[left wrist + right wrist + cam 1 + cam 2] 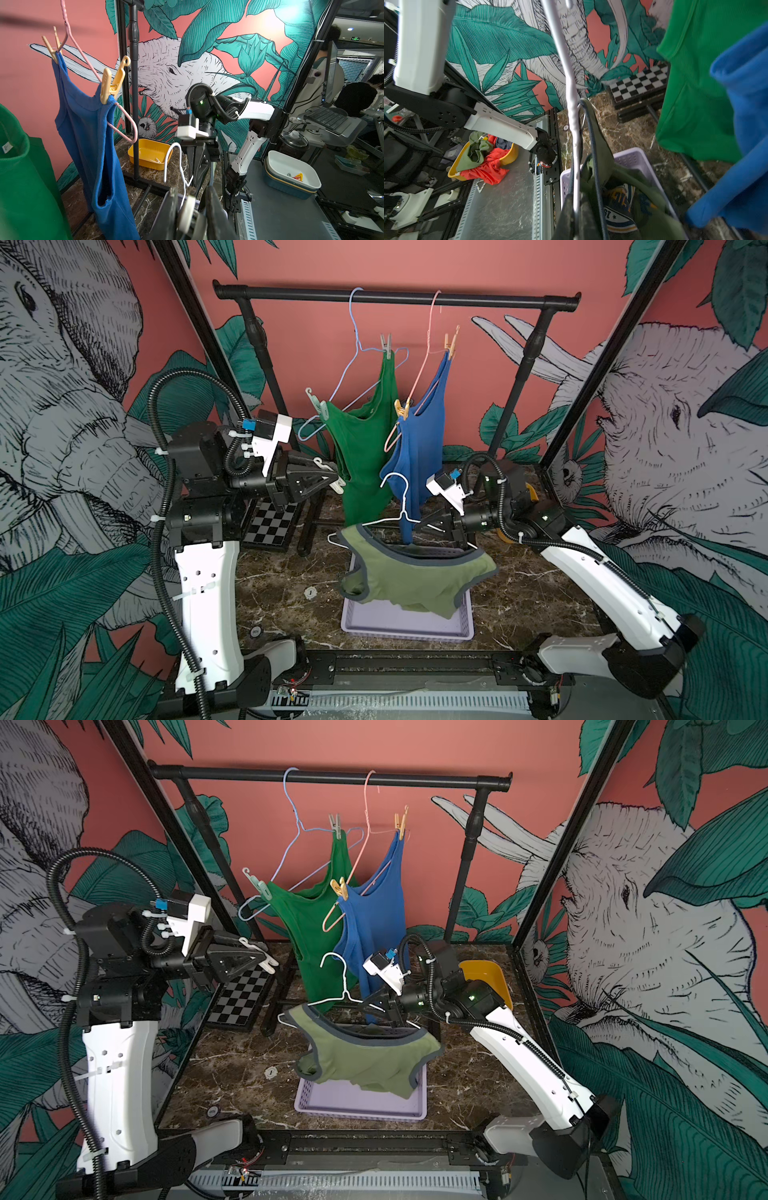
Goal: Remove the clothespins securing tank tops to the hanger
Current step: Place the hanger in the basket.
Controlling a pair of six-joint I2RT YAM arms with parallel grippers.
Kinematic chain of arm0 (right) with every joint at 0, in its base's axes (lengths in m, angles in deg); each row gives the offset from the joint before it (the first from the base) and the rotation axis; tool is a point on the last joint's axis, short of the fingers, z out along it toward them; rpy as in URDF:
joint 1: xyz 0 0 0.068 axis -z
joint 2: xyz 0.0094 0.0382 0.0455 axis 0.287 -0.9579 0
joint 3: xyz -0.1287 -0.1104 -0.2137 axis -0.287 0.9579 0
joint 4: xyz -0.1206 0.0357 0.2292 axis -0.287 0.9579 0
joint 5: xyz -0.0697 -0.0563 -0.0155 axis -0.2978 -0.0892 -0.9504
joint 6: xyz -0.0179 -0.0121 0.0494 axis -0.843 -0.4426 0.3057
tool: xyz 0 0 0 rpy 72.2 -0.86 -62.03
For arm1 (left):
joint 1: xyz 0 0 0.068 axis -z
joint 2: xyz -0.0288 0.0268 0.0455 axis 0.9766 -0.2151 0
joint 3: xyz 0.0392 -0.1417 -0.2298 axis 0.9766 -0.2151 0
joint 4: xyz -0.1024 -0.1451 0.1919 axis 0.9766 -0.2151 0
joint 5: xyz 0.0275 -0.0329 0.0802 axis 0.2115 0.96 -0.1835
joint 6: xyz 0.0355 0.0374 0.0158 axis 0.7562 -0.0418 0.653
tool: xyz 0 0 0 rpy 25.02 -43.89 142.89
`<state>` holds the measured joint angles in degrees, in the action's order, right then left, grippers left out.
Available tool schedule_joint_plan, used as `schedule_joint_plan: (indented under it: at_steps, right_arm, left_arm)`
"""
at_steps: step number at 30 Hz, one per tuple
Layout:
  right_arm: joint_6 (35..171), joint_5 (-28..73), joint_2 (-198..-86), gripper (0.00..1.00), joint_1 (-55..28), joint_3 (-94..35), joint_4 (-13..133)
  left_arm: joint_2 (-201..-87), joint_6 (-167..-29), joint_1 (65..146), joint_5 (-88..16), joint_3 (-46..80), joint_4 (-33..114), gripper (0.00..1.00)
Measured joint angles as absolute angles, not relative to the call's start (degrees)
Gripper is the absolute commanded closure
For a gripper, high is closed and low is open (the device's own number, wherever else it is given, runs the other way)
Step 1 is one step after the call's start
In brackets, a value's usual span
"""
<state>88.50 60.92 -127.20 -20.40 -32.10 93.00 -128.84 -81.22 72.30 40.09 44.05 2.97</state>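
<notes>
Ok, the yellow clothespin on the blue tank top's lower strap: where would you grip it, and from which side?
Grip the yellow clothespin by its two splayed handle ends, above the pink hanger wire, squeezing them together. Probably come from above and in front: the blue tank top hangs below its clamp end.

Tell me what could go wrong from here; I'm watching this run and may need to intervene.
The left gripper pinches a white clothespin that sticks out past its jaws; it may slip out.
The olive top, draped on the white hanger in the right gripper, overhangs the basket and could slide onto the table.
The blue top hangs close to the right gripper and might snag.
</notes>
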Motion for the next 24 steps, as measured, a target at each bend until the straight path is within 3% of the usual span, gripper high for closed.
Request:
schedule_joint_plan:
  at_steps: [14, 24]
  right_arm:
    - [93.3, 55.4, -129.1, 1.00, -20.4, -13.0, 85.0]
    - [94.9, 48.6, -135.5, 0.50, -20.4, -9.0, 84.1]
  left_arm:
    - [-128.2, -83.3, 74.2, 38.7, 43.4, 3.3, 1.00]
    - [-128.6, -87.3, 79.4, 36.4, 40.7, 6.3, 1.00]
